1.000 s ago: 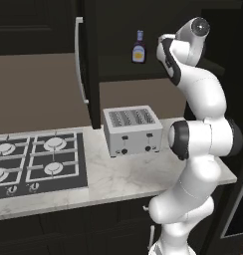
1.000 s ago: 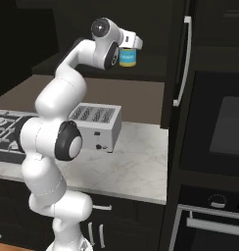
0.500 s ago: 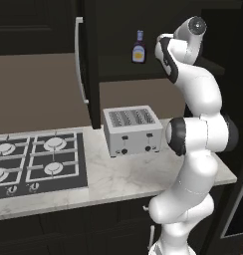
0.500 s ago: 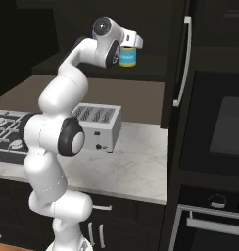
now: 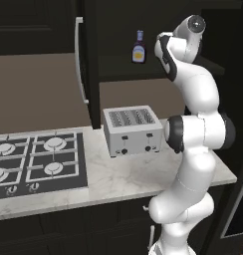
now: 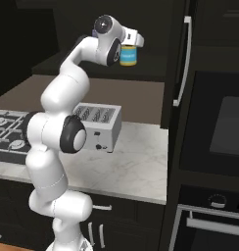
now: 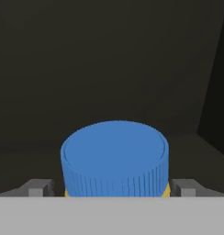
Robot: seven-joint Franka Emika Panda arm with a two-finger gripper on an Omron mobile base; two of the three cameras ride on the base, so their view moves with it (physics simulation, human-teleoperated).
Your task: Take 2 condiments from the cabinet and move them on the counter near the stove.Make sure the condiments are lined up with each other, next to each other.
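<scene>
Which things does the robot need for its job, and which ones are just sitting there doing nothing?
For the job:
- jar, between the closed gripper fingers
- bottle in the cabinet
- counter
- stove

Just sitting there:
- toaster
- oven

A glossy white arm (image 5: 198, 94) of rounded segments, dark bands at its joints, a grey disc capping the topmost joint.

Cabinet shelf (image 5: 143, 69) bears bottle (image 5: 139, 48).
</scene>
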